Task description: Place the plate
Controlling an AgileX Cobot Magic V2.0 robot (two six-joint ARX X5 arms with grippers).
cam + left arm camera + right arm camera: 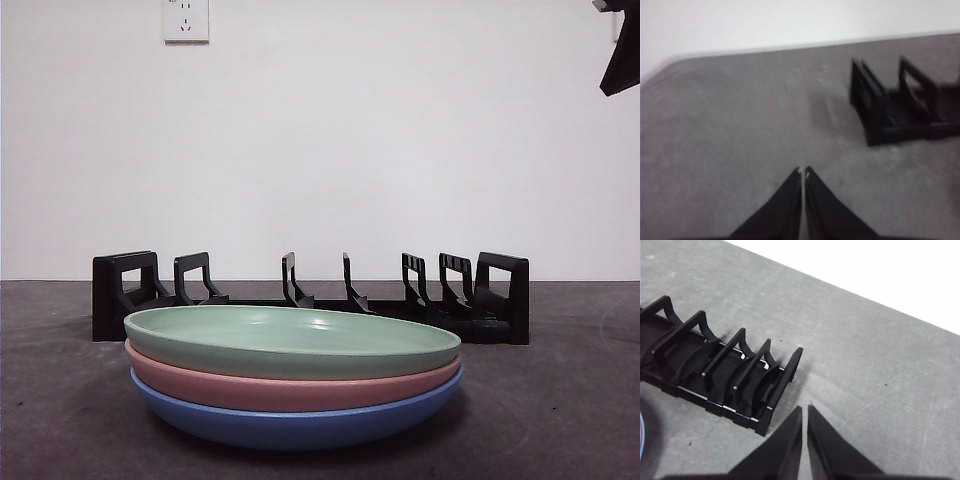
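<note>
You've 3 plates stacked, rack empty — nothing placed; left gripper & right gripper closed, holding nothing.

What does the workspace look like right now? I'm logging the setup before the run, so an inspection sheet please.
Surface: grey table, bare around the things.
Job's things: green plate on pink plate on blue plate, stacked in front of the empty black rack.
Clutter: nothing seen.
Grippers: left gripper shut, above bare table beside one rack end; right gripper shut, near the other end.
Cables: nothing seen.
Surroundings: white wall, wall socket.
</note>
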